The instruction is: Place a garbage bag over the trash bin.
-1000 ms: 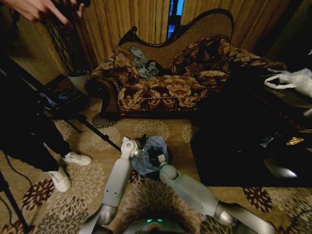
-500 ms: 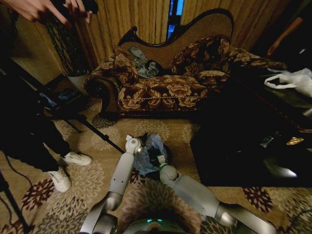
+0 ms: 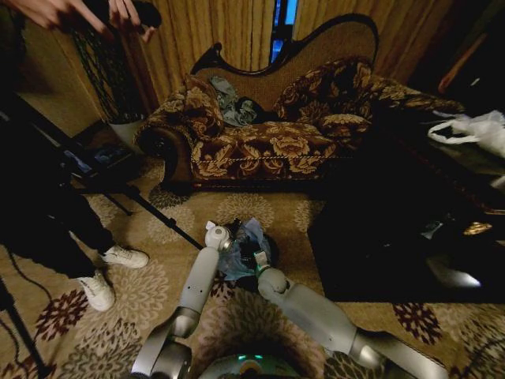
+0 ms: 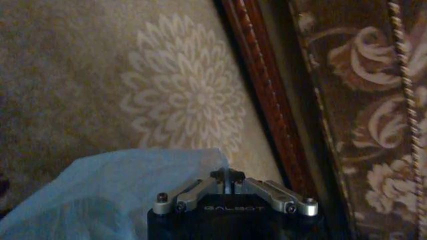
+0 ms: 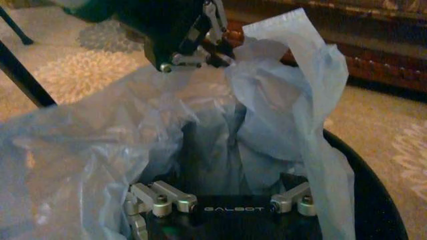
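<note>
Your left hand (image 3: 229, 234) has crept right and farther off over the last second, toward the far rim of the trash bin (image 3: 268, 254). Its fingers are pinched together on a fold of the garbage bag (image 3: 246, 246), with the film bunched up against them in the right wrist view.

Your right hand (image 3: 254, 258) has barely shifted. It sits at the near side of the bin mouth with bag film draped around it, and its fingers are spread wide open.

Bin is on the carpet in front of the sofa (image 3: 276, 134). The bag is heaped loosely over the opening, its top edge standing up, not yet folded over the rim.

My read: you're stretching the mouth open along the near-far line. Rim wrap still to do.
</note>
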{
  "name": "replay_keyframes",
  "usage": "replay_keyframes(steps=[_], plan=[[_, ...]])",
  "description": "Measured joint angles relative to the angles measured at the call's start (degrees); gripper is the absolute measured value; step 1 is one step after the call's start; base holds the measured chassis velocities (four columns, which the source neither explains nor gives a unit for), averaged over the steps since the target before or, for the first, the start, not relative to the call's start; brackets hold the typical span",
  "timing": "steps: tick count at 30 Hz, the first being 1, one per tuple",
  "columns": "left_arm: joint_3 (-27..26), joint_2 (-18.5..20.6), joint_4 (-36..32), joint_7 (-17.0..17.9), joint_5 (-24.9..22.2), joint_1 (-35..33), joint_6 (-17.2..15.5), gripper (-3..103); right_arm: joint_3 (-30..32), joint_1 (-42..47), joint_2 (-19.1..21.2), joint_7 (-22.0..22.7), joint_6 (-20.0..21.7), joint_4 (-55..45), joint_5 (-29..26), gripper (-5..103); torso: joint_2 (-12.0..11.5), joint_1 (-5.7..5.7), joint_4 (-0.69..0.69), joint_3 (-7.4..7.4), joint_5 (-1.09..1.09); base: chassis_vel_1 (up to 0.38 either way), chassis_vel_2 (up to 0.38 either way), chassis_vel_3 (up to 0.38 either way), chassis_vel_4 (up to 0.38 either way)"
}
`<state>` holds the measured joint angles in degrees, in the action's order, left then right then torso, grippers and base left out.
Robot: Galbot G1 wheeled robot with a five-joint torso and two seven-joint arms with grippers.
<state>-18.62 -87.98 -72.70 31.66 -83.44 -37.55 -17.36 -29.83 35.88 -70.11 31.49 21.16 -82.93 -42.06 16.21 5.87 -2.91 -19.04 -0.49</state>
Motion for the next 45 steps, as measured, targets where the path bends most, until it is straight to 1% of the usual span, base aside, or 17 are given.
replay_keyframes(steps=[2, 4, 7, 8, 9, 10, 12, 13, 14, 15, 19, 20, 22, 32, 40, 43, 45], plan=[[0.0, 0.1, -1.7, -0.3, 0.3, -1.3, -0.3, 18, -0.1, 0.0, 0.3, 0.3, -0.1, -0.8, -0.2, 100, 0.0, 0.00, 0.00, 0.00, -0.01, 0.000, 0.000, 0.000, 0.000], [0.0, 0.2, -2.6, -0.4, 0.5, -1.9, -0.5, 18, -0.1, 0.1, 0.4, 0.6, -0.3, -1.2, -0.4, 100, 0.0, 0.00, 0.00, 0.00, -0.01, 0.000, 0.000, 0.000, 0.000], [0.0, 0.8, -5.6, -0.9, 1.8, -4.7, -0.8, 34, 0.3, 0.1, 0.7, 0.9, -0.7, -2.8, -1.0, 100, 0.0, 0.00, 0.00, 0.00, -0.01, 0.000, 0.000, 0.000, 0.000], [-0.1, 1.4, -7.8, -1.1, 2.1, -6.4, -1.1, 45, 0.9, -0.1, 0.8, 1.0, -1.0, -3.7, -1.4, 100, 0.0, 0.00, 0.01, 0.00, 0.00, 0.000, 0.000, 0.000, 0.000], [-0.1, 1.5, -8.2, -1.1, 2.2, -6.7, -1.1, 50, 1.1, -0.2, 0.9, 1.0, -1.2, -3.9, -1.5, 100, 0.0, 0.00, 0.01, 0.00, -0.01, 0.000, 0.000, 0.000, 0.000], [-0.1, 1.5, -8.2, -1.1, 2.2, -6.7, -1.1, 50, 1.1, -0.2, 0.9, 1.0, -1.2, -3.9, -1.5, 100, 0.0, 0.00, 0.01, 0.00, -0.01, 0.000, 0.000, 0.000, 0.000], [-0.1, 1.6, -9.7, -1.4, 2.7, -7.7, -1.3, 62, 1.6, -0.3, 1.1, 1.1, -1.5, -4.9, -2.4, 100, 0.0, 0.00, 0.01, 0.00, 0.00, 0.000, 0.000, 0.000, 0.000], [-0.1, 1.6, -10.2, -1.4, 2.7, -8.0, -1.4, 62, 1.8, -0.3, 1.2, 1.2, -1.7, -5.4, -2.9, 100, 0.0, 0.00, 0.00, 0.00, 0.00, 0.000, 0.000, 0.000, 0.000], [0.0, 1.6, -10.7, -1.5, 2.8, -8.2, -1.5, 68, 2.0, -0.3, 1.4, 1.2, -1.8, -5.8, -3.5, 100, 0.0, 0.00, 0.00, 0.00, 0.00, 0.000, 0.000, 0.000, 0.000], [0.0, 1.6, -10.7, -1.5, 2.8, -8.2, -1.5, 68, 2.0, -0.3, 1.4, 1.2, -1.8, -5.8, -3.5, 100, 0.0, 0.00, 0.00, 0.00, 0.00, 0.000, 0.000, 0.000, 0.000], [0.0, 1.7, -12.0, -1.8, 2.9, -9.0, -1.8, 89, 2.7, -0.3, 2.0, 1.5, -2.7, -7.1, -5.2, 100, 0.0, 0.00, 0.00, 0.00, 0.00, 0.000, 0.000, 0.000, 0.000], [0.0, 1.7, -12.0, -1.8, 2.9, -9.0, -1.8, 89, 2.7, -0.3, 2.0, 1.5, -2.7, -7.1, -5.2, 100, 0.0, 0.00, 0.00, 0.00, 0.00, 0.000, 0.000, 0.000, 0.000], [-0.1, 1.9, -12.6, -1.9, 2.9, -9.4, -2.0, 98, 3.0, -0.5, 2.3, 1.9, -2.7, -8.2, -6.4, 100, 0.0, 0.00, 0.00, 0.00, 0.00, 0.000, 0.000, 0.000, 0.000], [-0.2, 3.1, -14.0, -2.8, 2.7, -10.7, -2.4, 100, 3.5, -1.2, 3.2, 2.2, -2.4, -10.0, -7.5, 100, 0.0, 0.00, 0.00, 0.00, -0.01, 0.000, 0.000, 0.000, 0.000], [-0.5, 3.3, -18.5, 2.5, 0.8, -12.5, -2.9, 100, 3.5, -1.3, 3.2, 1.9, -2.3, -9.8, -7.5, 100, 0.0, 0.00, -0.01, 0.00, -0.01, 0.000, 0.000, 0.000, 0.000], [-0.6, 4.1, -21.0, 3.0, 1.5, -13.9, -3.3, 100, 3.6, -1.2, 3.2, 1.8, -2.3, -9.7, -7.5, 100, 0.0, 0.00, 0.00, 0.00, 0.00, 0.000, 0.000, 0.000, 0.000], [-0.8, 4.7, -24.5, 2.2, 5.3, -16.1, -4.0, 100, 3.9, -1.2, 3.1, 1.7, -2.3, -9.7, -7.5, 100, 0.0, 0.00, 0.01, 0.00, -0.01, 0.000, 0.000, 0.000, 0.000]])
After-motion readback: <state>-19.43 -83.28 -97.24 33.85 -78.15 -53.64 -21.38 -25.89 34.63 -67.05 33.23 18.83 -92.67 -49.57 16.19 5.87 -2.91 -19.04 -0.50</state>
